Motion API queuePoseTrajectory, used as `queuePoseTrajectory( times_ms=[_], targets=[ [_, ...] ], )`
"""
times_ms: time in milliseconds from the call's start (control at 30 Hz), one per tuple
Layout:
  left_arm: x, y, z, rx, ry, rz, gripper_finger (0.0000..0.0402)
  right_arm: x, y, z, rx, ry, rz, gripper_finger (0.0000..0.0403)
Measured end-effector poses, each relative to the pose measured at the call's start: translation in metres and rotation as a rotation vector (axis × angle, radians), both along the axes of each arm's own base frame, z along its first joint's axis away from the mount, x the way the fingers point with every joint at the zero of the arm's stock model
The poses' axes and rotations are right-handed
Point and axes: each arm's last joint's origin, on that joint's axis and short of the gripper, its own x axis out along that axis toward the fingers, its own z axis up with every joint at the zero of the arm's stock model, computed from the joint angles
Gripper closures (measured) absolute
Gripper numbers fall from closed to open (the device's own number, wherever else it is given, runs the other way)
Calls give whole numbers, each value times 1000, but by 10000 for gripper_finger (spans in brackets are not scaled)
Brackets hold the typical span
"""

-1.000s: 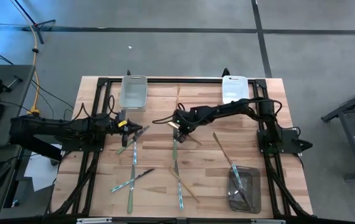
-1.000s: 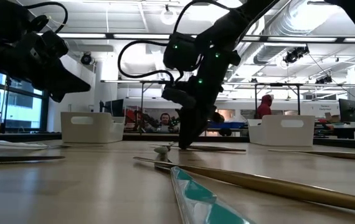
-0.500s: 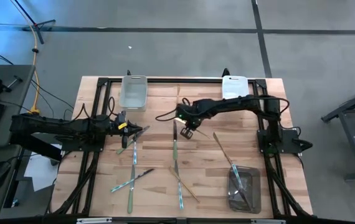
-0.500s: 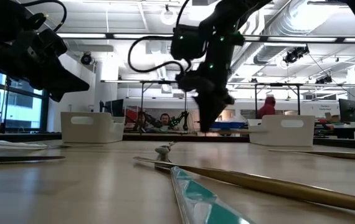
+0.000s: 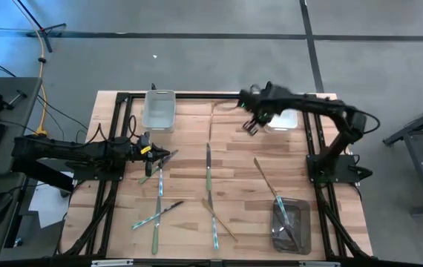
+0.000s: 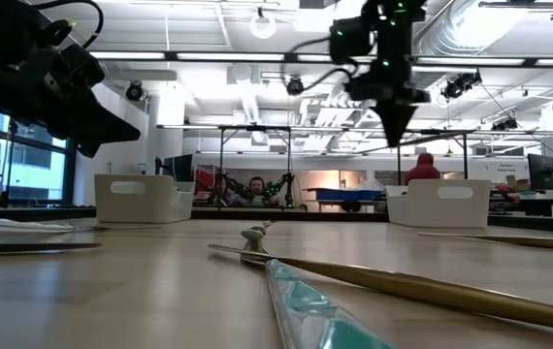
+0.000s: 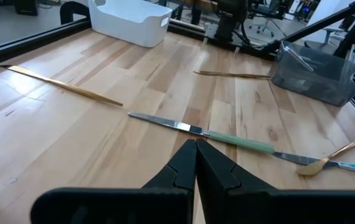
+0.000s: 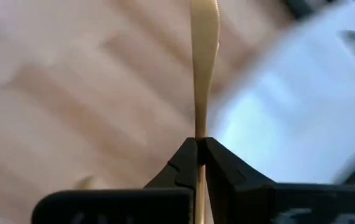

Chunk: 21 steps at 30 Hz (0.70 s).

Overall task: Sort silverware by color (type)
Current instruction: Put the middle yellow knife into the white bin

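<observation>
Three bins at the tabletop (image 5: 234, 159) edges, silverware scattered between them, one arm on each side.

One bin (image 5: 159, 110) sits at the far left edge and another (image 5: 280, 107) at the far right, while a third bin (image 5: 291, 226) stands at the near right with pieces lying inside it. The left gripper (image 5: 152, 149) hangs over the left side, just beside a small cluster of cutlery (image 5: 157, 167). The right gripper (image 5: 251, 124) is raised just beside the far right bin (on its left side), with a slim utensil (image 8: 203, 59) pinched between its fingers. A knife (image 5: 208, 165) lies mid-table, a long piece (image 5: 264, 176) lies right of it, and more crossed pieces (image 5: 156, 215) lie nearer the front edge.
</observation>
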Motion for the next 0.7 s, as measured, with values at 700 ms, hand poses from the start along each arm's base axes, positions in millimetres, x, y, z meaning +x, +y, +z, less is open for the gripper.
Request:
queuePoseTrajectory(
  times_ms=[700],
  targets=[
    [0,0,0,-20,0,16,401,-83,-97,-60,47,-3,-176,403]
  ],
)
